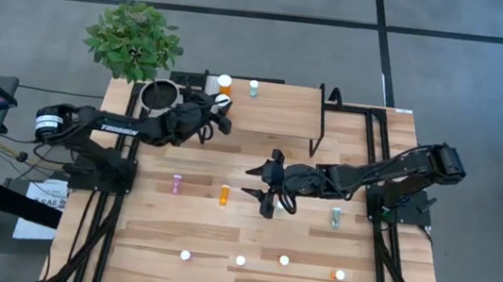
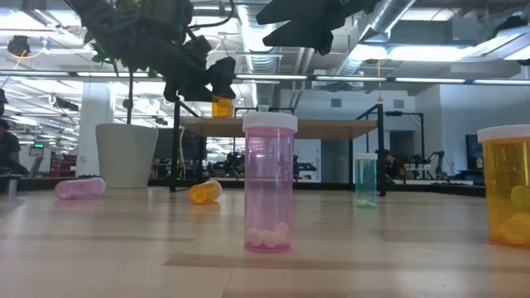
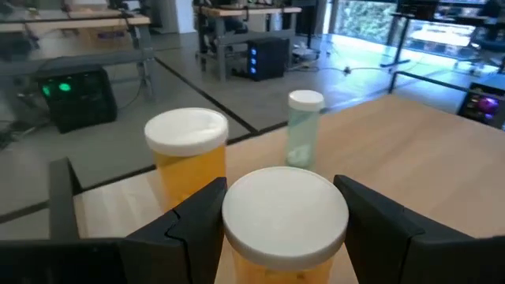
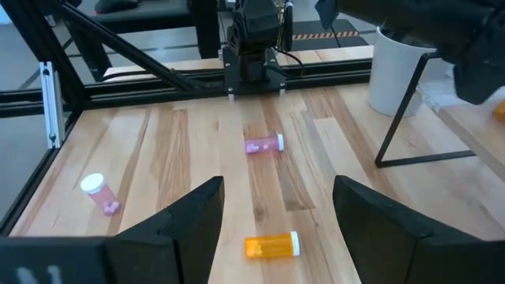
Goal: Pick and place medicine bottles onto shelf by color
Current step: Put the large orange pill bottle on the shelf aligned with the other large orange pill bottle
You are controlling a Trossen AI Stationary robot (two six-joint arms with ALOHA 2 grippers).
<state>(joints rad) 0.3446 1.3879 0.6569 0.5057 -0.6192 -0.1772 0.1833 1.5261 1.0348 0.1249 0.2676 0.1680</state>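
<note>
Holding: my left gripper (image 3: 280, 229) clamps an orange bottle (image 3: 284, 213) over the shelf (image 3: 410, 150).
Risk: setting it down crooked could knock the orange bottle (image 3: 188, 154) just beside it, or the pale green one (image 3: 304, 126) behind.
Right gripper (image 4: 272, 213): wide apart, empty, above a lying orange bottle (image 4: 272, 246).
Around: one pink bottle lies on the table (image 4: 158, 158), another stands; plant pot (image 1: 158, 95) near my left arm.
</note>
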